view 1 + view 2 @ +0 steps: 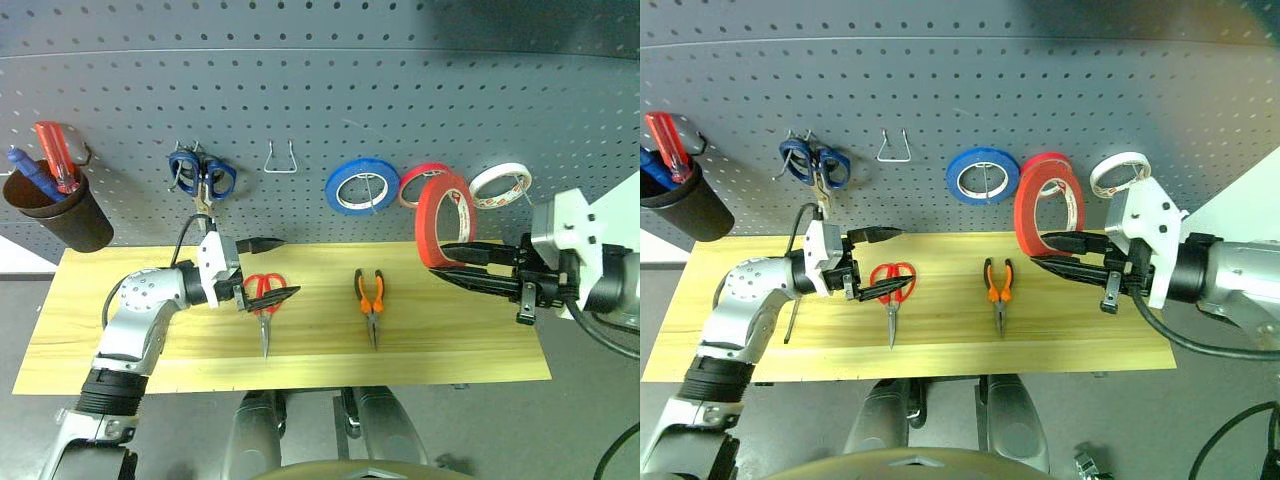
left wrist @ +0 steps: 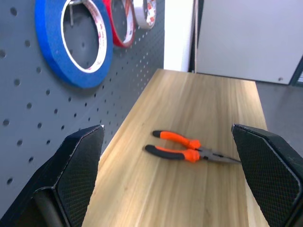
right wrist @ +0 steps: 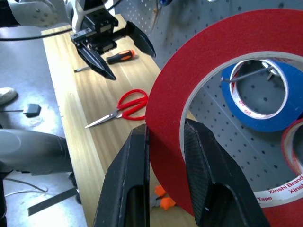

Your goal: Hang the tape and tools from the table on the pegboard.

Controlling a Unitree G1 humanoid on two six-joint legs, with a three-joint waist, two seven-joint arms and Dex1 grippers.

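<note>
My dark cup (image 1: 60,215) holds two screwdrivers. My right gripper (image 3: 165,156) pinches the red tape (image 1: 443,222) before the pegboard (image 1: 320,110); left gripper (image 1: 262,268) gapes empty. The right wrist view catches the orange-handled screwdriver (image 3: 120,56) on the table (image 1: 300,340).

The table (image 1: 300,350) and pegboard (image 1: 320,110) are being viewed from above by both head cameras, while close views are being given from each wrist.
</note>
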